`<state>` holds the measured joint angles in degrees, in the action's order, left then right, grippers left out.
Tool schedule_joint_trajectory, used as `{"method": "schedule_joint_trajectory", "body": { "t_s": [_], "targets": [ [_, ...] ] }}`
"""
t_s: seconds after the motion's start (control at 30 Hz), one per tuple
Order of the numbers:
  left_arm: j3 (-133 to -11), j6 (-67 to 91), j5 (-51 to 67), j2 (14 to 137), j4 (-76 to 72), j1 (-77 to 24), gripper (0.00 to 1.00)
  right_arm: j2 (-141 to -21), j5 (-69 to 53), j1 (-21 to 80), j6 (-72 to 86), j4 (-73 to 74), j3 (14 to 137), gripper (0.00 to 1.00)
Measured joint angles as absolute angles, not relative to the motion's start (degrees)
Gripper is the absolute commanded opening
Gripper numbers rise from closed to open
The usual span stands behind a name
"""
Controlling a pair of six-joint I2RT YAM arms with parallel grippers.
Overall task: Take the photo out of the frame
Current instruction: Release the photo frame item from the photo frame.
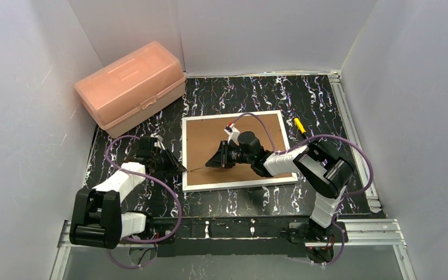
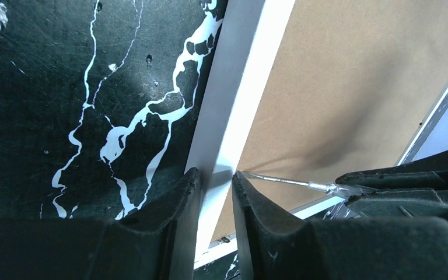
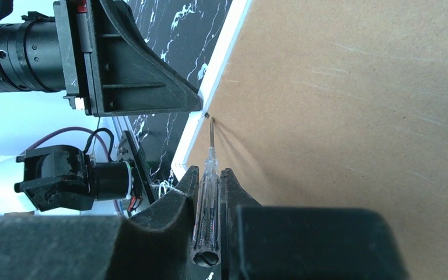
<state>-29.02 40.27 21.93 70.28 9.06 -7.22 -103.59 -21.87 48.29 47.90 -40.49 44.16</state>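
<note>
The photo is hidden; it presumably sits under the brown backing board of the frame, which lies face down mid-surface. The right fingers are clamped on a clear-handled screwdriver, its tip at the seam between board and white rim on the frame's left side. The left fingers straddle that rim, narrowly apart; whether they grip it I cannot tell.

The step looks like prying up the small metal tab that holds the board in. The blade should stay shallow and lever gently while the left steadies the frame, so nothing skids or gouges the print.

The two wrists crowd one spot. A pink plastic box and a small yellow item lie well apart on the surface.
</note>
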Motion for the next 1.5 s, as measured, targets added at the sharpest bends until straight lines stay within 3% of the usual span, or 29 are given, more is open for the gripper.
{"method": "schedule_joint_trajectory", "body": {
  "t_s": [1.5],
  "targets": [
    [-29.5,40.0,21.7,71.1,9.7,-7.0,0.17,-103.9,-22.3,48.4,48.0,-40.5,44.2,0.01]
  ]
}}
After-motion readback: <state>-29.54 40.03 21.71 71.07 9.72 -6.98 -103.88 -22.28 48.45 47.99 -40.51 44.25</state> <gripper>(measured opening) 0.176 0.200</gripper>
